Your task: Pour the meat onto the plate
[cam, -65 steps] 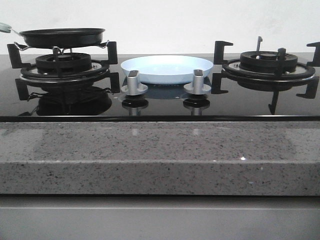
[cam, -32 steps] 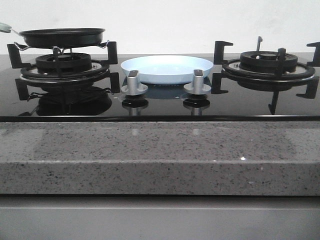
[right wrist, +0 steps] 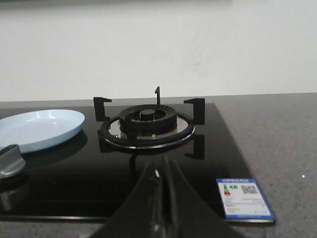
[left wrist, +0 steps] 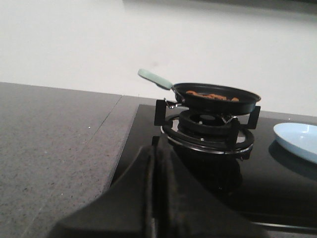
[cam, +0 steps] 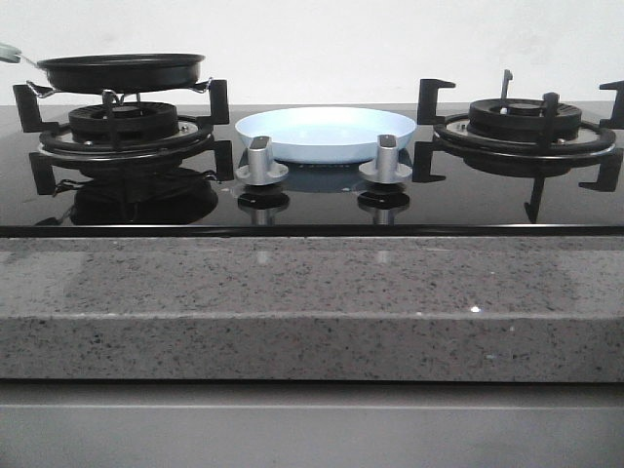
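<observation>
The meat [left wrist: 212,95] lies as small reddish-brown pieces inside a black frying pan [left wrist: 216,98] with a pale green handle [left wrist: 154,79], on the left burner. In the front view the pan [cam: 122,71] hides the meat. The pale blue plate [cam: 326,133] sits on the black hob between the burners, behind two knobs; it also shows in the left wrist view [left wrist: 299,141] and the right wrist view [right wrist: 37,129]. My left gripper [left wrist: 154,148] is shut and empty, low before the left burner. My right gripper [right wrist: 162,166] is shut and empty before the right burner [right wrist: 147,125]. Neither gripper shows in the front view.
Two silver knobs [cam: 261,161] [cam: 385,159] stand in front of the plate. The right burner [cam: 522,127] bears no pot. A grey speckled counter edge [cam: 312,302] runs along the front. A label sticker [right wrist: 243,196] lies at the hob's corner.
</observation>
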Robot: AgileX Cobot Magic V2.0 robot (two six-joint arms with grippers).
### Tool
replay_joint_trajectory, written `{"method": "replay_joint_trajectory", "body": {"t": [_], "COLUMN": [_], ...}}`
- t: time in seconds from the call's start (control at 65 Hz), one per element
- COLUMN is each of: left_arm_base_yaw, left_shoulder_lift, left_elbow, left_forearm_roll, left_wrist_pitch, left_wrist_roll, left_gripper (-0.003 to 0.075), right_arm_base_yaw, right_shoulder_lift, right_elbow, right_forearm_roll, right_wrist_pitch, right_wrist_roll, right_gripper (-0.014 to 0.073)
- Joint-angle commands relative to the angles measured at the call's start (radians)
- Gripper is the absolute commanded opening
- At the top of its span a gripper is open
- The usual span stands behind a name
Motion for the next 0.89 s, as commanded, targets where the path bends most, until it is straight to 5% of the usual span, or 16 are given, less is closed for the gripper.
{"method": "replay_joint_trajectory", "body": {"t": [0.0, 0.215, 0.523, 0.877], "left_arm_base_yaw": [-0.01, -0.01, -0.01, -0.01], "left_shoulder_lift": [-0.013, 0.044, 0.366, 0.614], "left_elbow": [-0.1, -0.314, -0.618, -0.661], "left_forearm_roll": [-0.016, -0.018, -0.018, -0.02], "left_wrist_pitch": [-0.047, 0.104, 0.354, 0.38], "left_wrist_roll": [0.0, 0.0, 0.0, 0.0], "left_gripper": [-0.002, -0.002, -0.002, -0.002], "right_arm_base_yaw": [-0.005, -0.005, -0.005, -0.005], "right_shoulder_lift": [-0.015, 0.056, 0.298, 0.45], "right_elbow": [-0.103, -0.286, -0.542, -0.57], "right_forearm_roll": [0.005, 0.005, 0.004, 0.004], "right_wrist_pitch": [-0.049, 0.068, 0.28, 0.373], "right_wrist_roll": [-0.001, -0.001, -0.001, -0.001], "right_gripper": [-0.0071, -0.0071, -0.0071, -0.0071]}}
